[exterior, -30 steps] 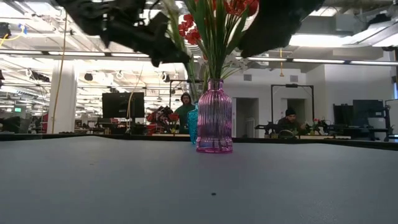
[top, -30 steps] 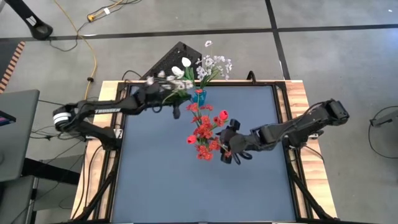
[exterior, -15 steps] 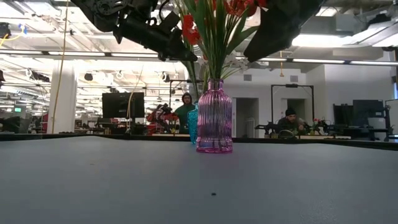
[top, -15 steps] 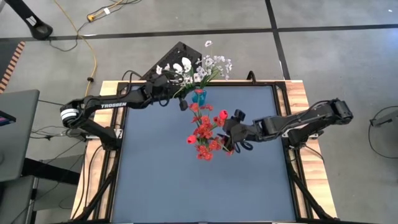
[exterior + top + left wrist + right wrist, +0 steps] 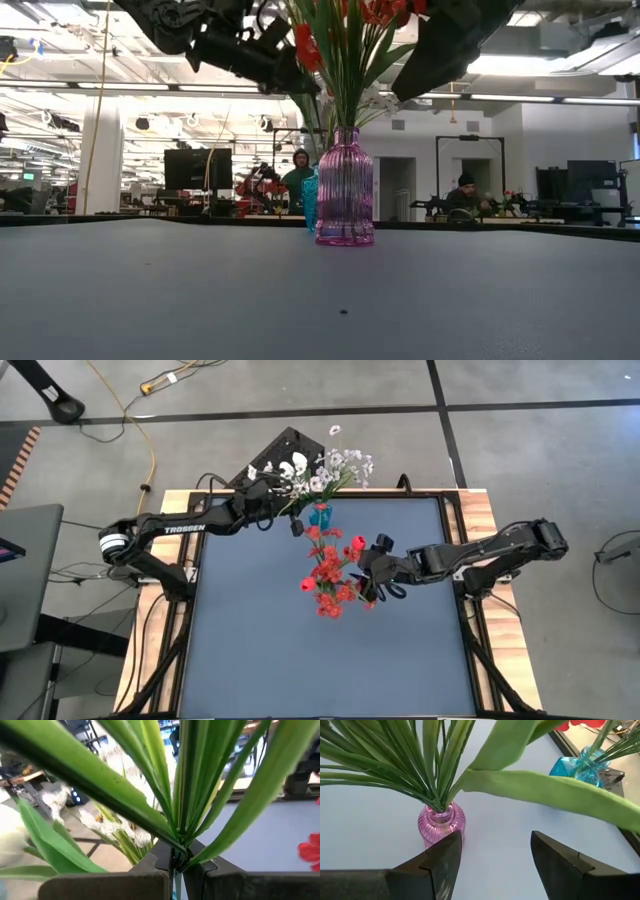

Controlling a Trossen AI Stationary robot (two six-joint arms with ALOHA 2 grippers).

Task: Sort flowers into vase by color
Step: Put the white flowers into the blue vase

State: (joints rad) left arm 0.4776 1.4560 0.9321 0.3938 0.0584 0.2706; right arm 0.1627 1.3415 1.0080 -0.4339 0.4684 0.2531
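The left claw (image 5: 292, 518) hangs just left of the blue vase (image 5: 319, 515), pinched shut on the green stem of a white flower (image 5: 176, 865) (its leaves fan out above the fingers). White flowers (image 5: 335, 468) stand in the blue vase at the tabletop's (image 5: 260, 650) far edge. Nearer, the red flowers (image 5: 328, 572) stand in the pink vase (image 5: 345, 187). Just right of that bunch, the right claw (image 5: 374, 573) is open, holding nothing.

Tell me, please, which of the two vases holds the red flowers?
The pink ribbed vase nearer the middle of the table holds the red flowers. The small blue vase at the far edge holds the white ones.
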